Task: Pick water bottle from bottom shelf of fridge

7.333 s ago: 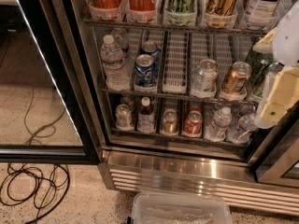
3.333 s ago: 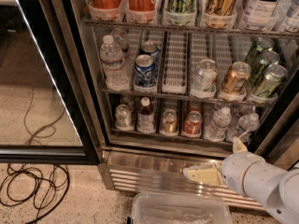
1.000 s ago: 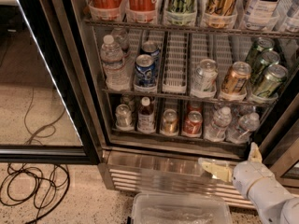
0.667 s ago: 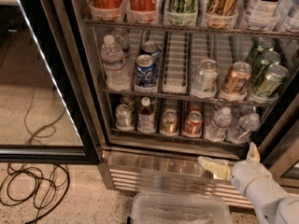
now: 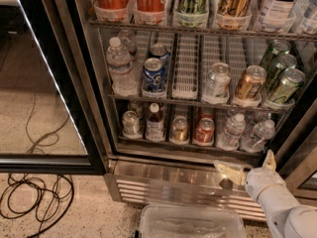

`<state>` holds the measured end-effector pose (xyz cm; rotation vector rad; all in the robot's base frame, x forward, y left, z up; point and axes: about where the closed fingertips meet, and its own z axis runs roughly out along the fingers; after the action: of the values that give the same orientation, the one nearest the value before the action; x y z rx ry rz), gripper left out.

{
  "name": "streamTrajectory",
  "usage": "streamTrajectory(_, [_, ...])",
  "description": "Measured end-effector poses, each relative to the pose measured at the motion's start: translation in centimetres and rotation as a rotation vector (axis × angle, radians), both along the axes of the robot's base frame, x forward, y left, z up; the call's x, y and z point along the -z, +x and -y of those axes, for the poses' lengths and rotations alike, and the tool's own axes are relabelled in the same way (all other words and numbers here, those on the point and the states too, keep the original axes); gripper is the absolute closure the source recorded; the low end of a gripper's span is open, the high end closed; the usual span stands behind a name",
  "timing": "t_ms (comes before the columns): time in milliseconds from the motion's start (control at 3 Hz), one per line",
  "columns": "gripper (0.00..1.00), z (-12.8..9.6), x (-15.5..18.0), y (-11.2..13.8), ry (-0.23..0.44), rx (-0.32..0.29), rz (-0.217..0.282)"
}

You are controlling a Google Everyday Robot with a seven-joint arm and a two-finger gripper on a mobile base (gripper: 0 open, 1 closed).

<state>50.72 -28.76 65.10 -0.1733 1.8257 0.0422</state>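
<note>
Two small clear water bottles with white caps stand side by side at the right end of the bottom shelf (image 5: 188, 150), one (image 5: 231, 131) left of the other (image 5: 258, 135). My gripper (image 5: 247, 166) is below and in front of them, level with the fridge's (image 5: 97, 103) steel base. It is open and empty, with one cream finger (image 5: 228, 172) out to the left and the other (image 5: 270, 160) pointing up. It touches no bottle.
The bottom shelf also holds several cans (image 5: 180, 129) and a white-capped bottle of dark liquid (image 5: 154, 123). A taller clear bottle (image 5: 119, 66) and cans stand on the rack above. The glass door (image 5: 44, 83) is open at left. A clear plastic bin (image 5: 190, 222) and black cables (image 5: 34, 197) lie on the floor.
My gripper has moved well down to below the bottom shelf's front lip. The bottles and cans have not moved.
</note>
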Motion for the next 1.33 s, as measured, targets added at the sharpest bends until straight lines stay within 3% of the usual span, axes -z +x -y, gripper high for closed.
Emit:
streamTrajectory(333, [0.18,0.0,-0.2,0.2,0.0,0.005,0.011])
streamTrajectory(667, [0.29,0.3,-0.3,0.6,0.011,0.045,0.038])
streamTrajectory(1000, [0.34,1.2,-0.5,1.1,0.007,0.093,0.072])
streamTrajectory(1333, [0.31,3.2,-0.5,1.9,-0.005,0.157,0.106])
